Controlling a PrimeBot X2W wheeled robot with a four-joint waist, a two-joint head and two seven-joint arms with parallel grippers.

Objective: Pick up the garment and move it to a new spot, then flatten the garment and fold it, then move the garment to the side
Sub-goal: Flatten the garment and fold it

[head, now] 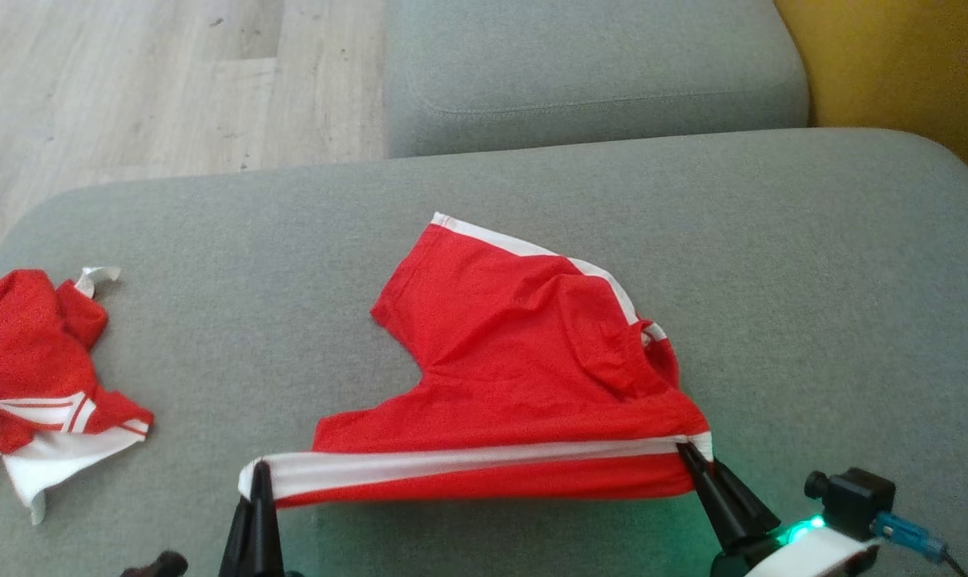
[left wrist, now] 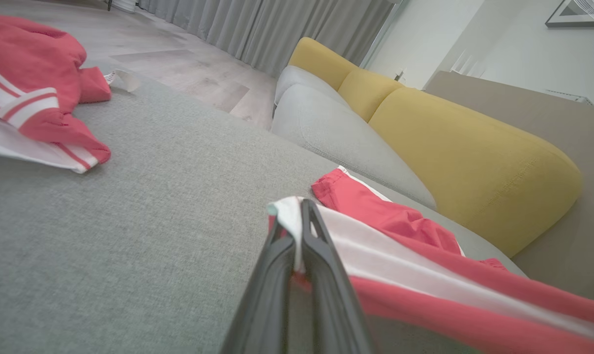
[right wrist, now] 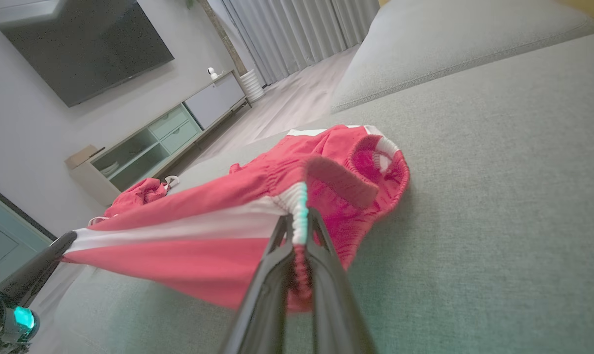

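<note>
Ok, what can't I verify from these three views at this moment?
Head view: the crumpled red garment is cut off by the left edge; its type is unclear.
Head view: the left pincer and right pincer bodies run off the bottom edge.
Right wrist view: the red shorts hide most of that other garment.
Left wrist view: the shorts' near stripe is blurred.

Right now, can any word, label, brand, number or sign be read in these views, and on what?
No text can be read.
On the crumpled garment, the white tag: too small and blurred to read.
On the red garment, pinched by the left gripper and right gripper: stripes, no lettering seen.
On the framed picture: no legible text.
</note>
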